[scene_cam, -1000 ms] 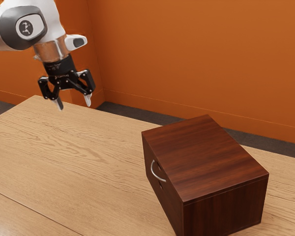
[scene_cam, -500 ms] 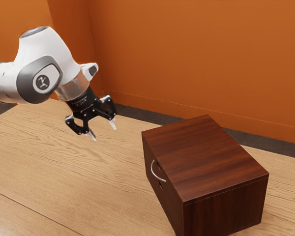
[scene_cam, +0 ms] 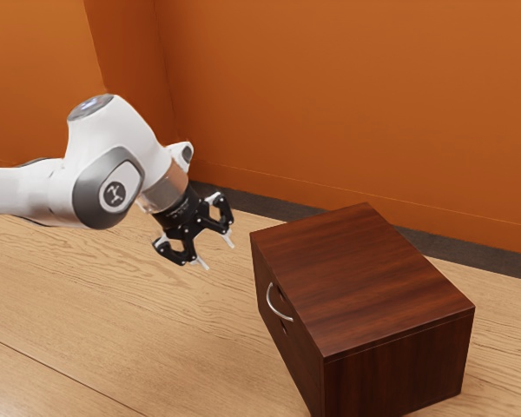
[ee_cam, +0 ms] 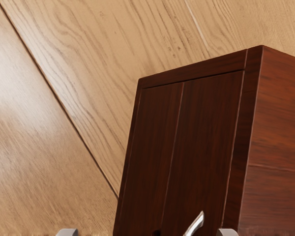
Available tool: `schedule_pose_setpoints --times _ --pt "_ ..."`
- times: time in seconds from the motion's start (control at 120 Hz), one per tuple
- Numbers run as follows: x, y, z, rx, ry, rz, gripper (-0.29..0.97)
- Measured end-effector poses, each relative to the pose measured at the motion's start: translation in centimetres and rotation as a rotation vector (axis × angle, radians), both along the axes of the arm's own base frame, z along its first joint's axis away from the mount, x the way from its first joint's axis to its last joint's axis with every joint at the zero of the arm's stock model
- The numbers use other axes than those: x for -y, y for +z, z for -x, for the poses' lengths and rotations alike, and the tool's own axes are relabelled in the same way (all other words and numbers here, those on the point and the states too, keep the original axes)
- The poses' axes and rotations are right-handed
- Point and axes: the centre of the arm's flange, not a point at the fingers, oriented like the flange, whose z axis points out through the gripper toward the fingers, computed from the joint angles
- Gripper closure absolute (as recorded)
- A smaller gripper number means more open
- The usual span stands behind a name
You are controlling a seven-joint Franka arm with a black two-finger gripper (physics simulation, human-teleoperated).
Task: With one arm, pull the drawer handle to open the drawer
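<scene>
A: Where is the gripper at this moment?

B: It hangs in the air above the wooden table, on the exterior view's left of the dark wooden cabinet. The white arm comes in from the left and is tilted, so the fingers slant down and to the right, toward the cabinet's front face.

A: Is it open or closed?

B: The two black fingers are spread apart with nothing between them. It touches neither the cabinet nor the table.

A: And the drawer?

B: It is in the cabinet's left-facing side, the side turned toward the arm. Its front looks flush with the cabinet body, so it appears shut. The curved silver handle is on that front, lower than the gripper and to its right, near it but clearly apart from it.

A: What does the wrist view add?

B: It looks straight at the cabinet front, with pale table planks around it. The handle shows as a small silver sliver between the two pale fingertips, and it is nearer to one of them.

A: And the cabinet's position?

B: It stands on the right part of the table, turned at an angle to the planks. An orange wall is behind it, with a dark strip of floor at the foot of the wall.
</scene>
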Motion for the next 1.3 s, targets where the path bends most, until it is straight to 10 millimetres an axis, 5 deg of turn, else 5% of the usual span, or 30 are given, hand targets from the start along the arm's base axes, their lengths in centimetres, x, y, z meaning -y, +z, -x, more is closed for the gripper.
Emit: schedule_pose_setpoints --times 0.3,0.55,1.3 --pt "2.3 -0.6 1.8 0.007 0.001 0.01 0.38" --pt "6.0 -4.0 1.9 -0.034 -0.075 0.004 0.41" --pt "7.3 -8.6 -0.9 -0.03 -0.14 0.023 0.47"
